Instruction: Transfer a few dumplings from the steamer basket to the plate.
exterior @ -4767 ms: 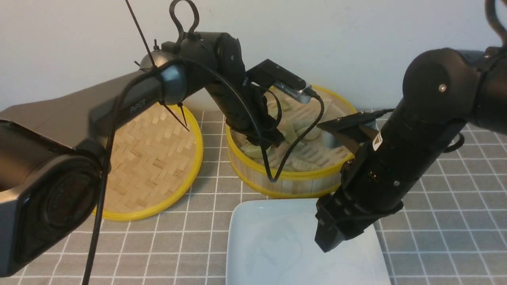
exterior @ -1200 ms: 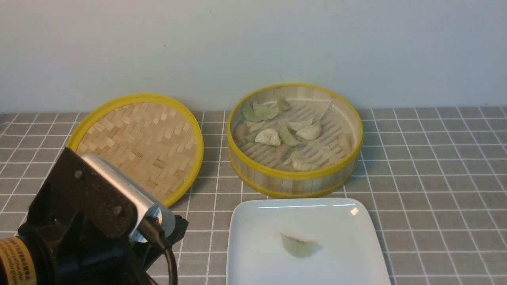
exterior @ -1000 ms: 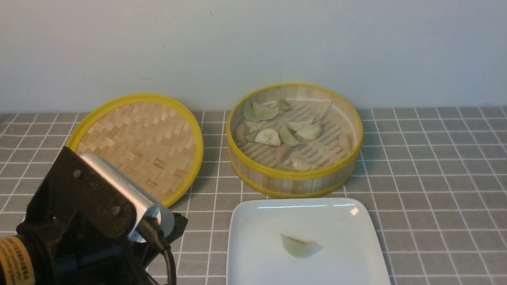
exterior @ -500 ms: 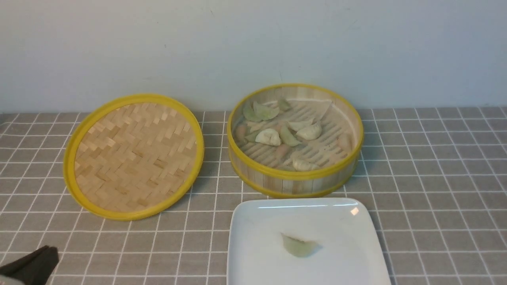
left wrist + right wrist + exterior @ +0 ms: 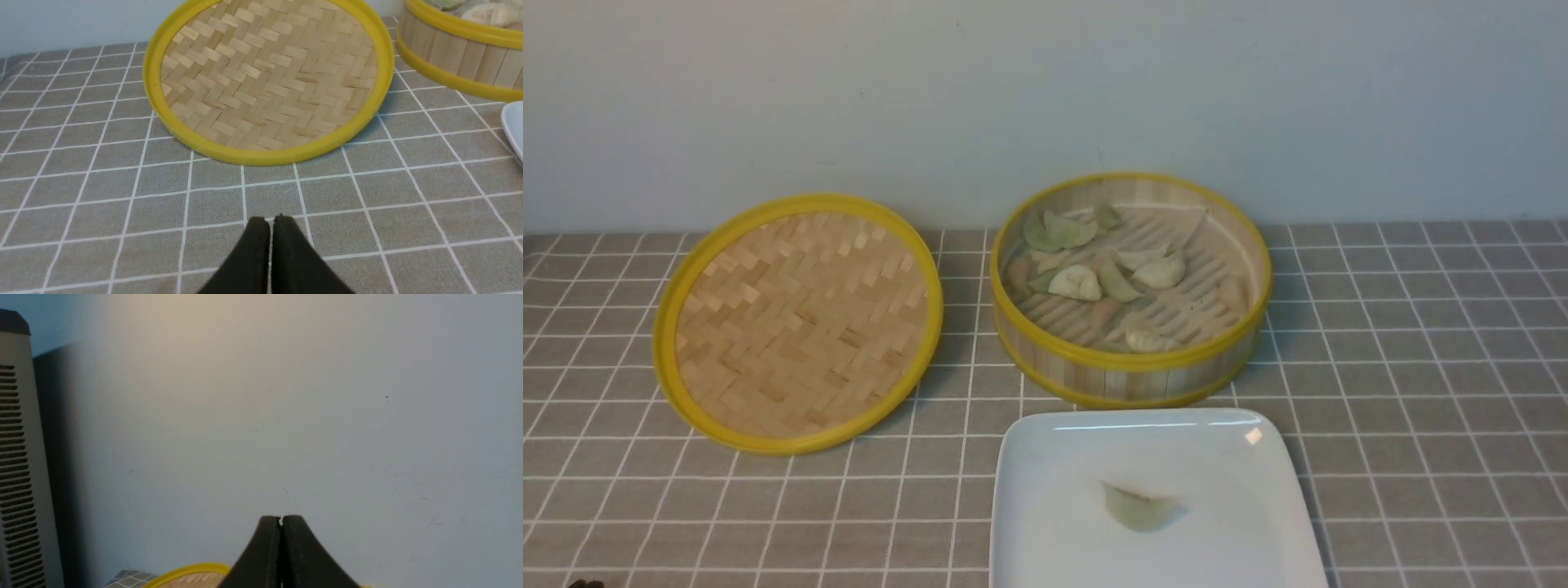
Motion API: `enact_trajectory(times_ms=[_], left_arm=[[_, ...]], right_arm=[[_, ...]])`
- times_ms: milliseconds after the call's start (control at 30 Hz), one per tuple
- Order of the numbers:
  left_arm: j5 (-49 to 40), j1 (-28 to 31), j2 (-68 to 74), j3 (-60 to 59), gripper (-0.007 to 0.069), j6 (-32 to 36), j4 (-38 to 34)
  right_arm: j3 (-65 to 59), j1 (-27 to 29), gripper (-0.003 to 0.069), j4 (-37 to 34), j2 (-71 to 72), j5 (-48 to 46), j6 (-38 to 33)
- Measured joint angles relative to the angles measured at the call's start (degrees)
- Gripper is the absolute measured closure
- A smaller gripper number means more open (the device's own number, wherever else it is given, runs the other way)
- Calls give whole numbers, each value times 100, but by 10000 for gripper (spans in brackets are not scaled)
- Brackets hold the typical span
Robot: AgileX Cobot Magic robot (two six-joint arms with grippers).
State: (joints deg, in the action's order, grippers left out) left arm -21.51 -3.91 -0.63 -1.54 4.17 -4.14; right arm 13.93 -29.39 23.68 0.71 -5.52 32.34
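The steamer basket [image 5: 1131, 359] stands at the back centre with several dumplings [image 5: 1076, 282] inside, green, cream and pinkish. The white plate [image 5: 1045, 457] lies in front of it with one pale green dumpling [image 5: 1137, 508] on it. Both arms are out of the front view. My left gripper [image 5: 271, 218] is shut and empty, low over the cloth on the near side of the lid, with the basket [image 5: 457, 53] and a plate corner [image 5: 515, 126] at the wrist view's edge. My right gripper [image 5: 281, 518] is shut and empty, pointing at the wall.
The shallow woven bamboo lid [image 5: 800, 318] lies tilted up at the back, left of the basket; it also shows in the left wrist view [image 5: 265, 77]. A grey checked cloth [image 5: 1421, 367] covers the table. A pale wall stands behind. A grey slatted appliance [image 5: 20, 465] stands by the wall in the right wrist view.
The left arm has drawn back out of the front view at the lower left. Earlier both arms were over the basket and plate; a green dumpling now lies on the plate.
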Motion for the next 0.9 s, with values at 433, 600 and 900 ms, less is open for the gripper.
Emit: enact_trajectory(times_ms=[433,600,900], left_arm=[[-6,0,0,0,629,0,-11],[-6,0,0,0,629,0,-11],[-16,0,0,0,629,0,-11]], right_arm=[[0,0,673,0,0,0,0],[0,0,673,0,0,0,0],[0,0,673,-1260,0,-12,-1153]])
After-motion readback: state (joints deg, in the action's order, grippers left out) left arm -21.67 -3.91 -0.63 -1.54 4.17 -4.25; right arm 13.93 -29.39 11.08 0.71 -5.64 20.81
